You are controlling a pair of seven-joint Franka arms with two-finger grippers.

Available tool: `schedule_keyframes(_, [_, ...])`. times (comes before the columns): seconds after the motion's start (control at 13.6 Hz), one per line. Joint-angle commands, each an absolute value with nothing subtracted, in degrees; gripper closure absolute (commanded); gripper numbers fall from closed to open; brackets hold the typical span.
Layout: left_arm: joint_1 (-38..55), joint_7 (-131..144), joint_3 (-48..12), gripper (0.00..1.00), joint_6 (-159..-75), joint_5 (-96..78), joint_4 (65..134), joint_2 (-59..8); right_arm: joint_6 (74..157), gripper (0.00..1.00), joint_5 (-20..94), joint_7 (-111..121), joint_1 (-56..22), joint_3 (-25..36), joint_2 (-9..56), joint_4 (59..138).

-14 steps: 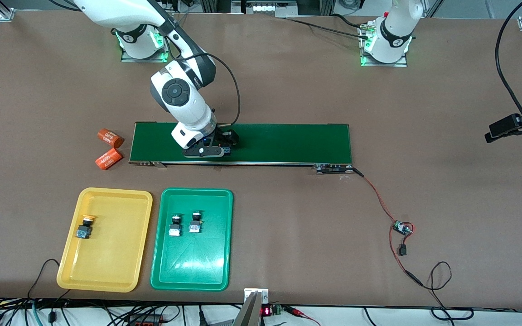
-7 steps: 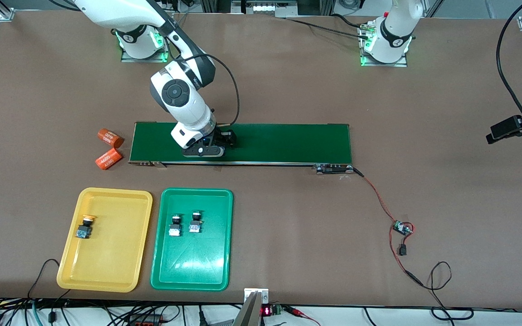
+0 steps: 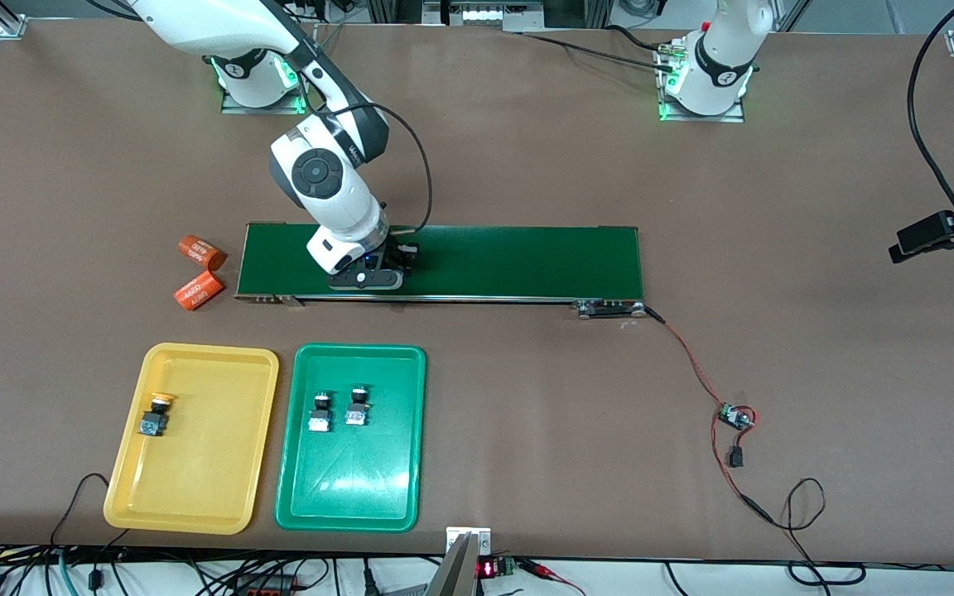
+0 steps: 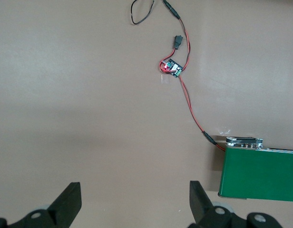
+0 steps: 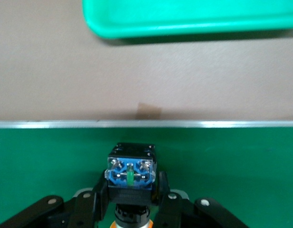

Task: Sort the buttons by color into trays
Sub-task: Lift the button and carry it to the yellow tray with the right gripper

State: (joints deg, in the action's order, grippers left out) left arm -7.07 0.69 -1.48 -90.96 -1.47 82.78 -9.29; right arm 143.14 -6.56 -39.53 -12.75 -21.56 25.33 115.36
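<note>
Brown table carries conveyor belt, yellow tray, green tray, orange cylinders

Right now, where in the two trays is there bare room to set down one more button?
The yellow tray has one button; everything nearer the camera and beside it is bare. The green tray has two buttons side by side; its nearer half is bare. The right tool grips a button over the belt.

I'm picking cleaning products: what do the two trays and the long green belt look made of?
Yellow tray and green tray: probably moulded plastic, glossy, judging by bright glare and rounded rims. Conveyor belt: matte, dark green, without glare, possibly rubber or coated fabric, with a shiny metallic edge strip.
</note>
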Motion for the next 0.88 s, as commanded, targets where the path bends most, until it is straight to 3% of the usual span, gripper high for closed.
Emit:
schedule_keyframes(0.0, [-7.5,-0.4,-1.5,0.00,-91.6,-2.9,83.3,-8.9,133.7,0.80,-7.7,-39.4,-10.9,-21.5,24.4,108.1])
schedule_keyframes(0.15, [-7.4,-0.4,-1.6,0.00,-91.6,-2.9,83.3,-8.9,125.0,0.80,-11.0,-38.2,-10.3,-20.7,25.0,99.6])
schedule_keyframes(0.29, [-7.4,-0.4,-1.9,0.00,-91.7,-2.9,83.3,-8.9,121.4,0.80,-13.5,-33.2,-9.0,-18.6,27.1,94.2])
schedule_keyframes(0.81, [-7.0,-0.5,-2.2,0.00,-91.8,-2.8,83.2,-8.9,122.1,0.80,-13.8,-20.3,-2.2,-14.2,39.6,81.0])
